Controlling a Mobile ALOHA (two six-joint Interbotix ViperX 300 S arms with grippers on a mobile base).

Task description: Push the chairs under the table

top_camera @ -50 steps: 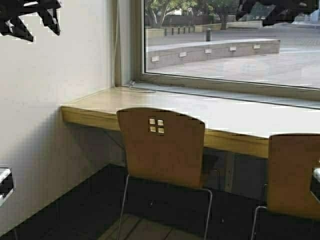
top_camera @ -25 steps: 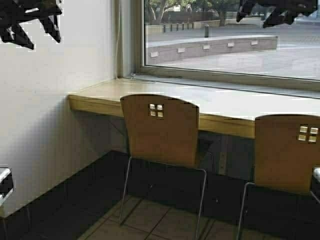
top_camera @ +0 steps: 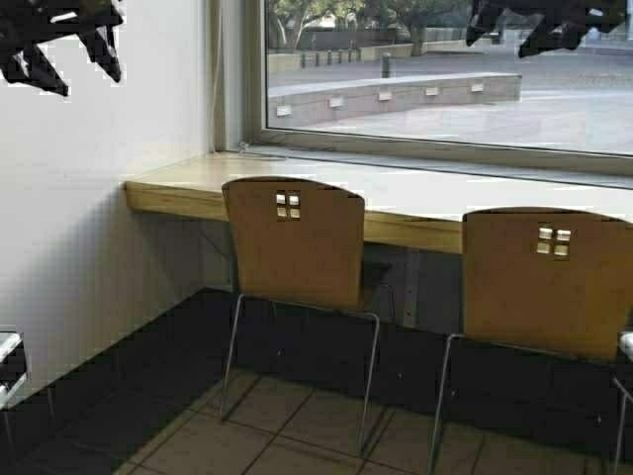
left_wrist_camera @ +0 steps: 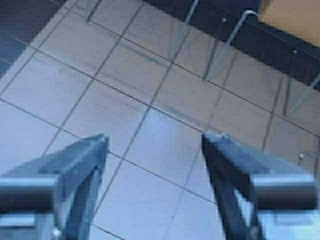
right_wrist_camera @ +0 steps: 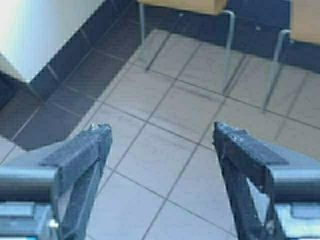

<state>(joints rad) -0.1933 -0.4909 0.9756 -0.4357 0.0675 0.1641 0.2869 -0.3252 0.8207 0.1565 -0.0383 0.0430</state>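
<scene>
Plywood chairs [top_camera: 294, 242] [top_camera: 546, 282]: backs near worktop [top_camera: 415, 208] edge; I judge neither needs pushing.
Left gripper [left_wrist_camera: 155, 145]: released, over floor tiles.
Right gripper [right_wrist_camera: 162, 137]: likewise.

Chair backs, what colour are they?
Light tan wood, on both chairs, clearest in the high view.

The chairs [top_camera: 297, 242] and the table [top_camera: 415, 203] are seen from above and behind, looking forward. Each wrist view is aimed down at the tiled floor [left_wrist_camera: 150, 140] past open fingers; chair legs [right_wrist_camera: 230, 45] are shared.
</scene>
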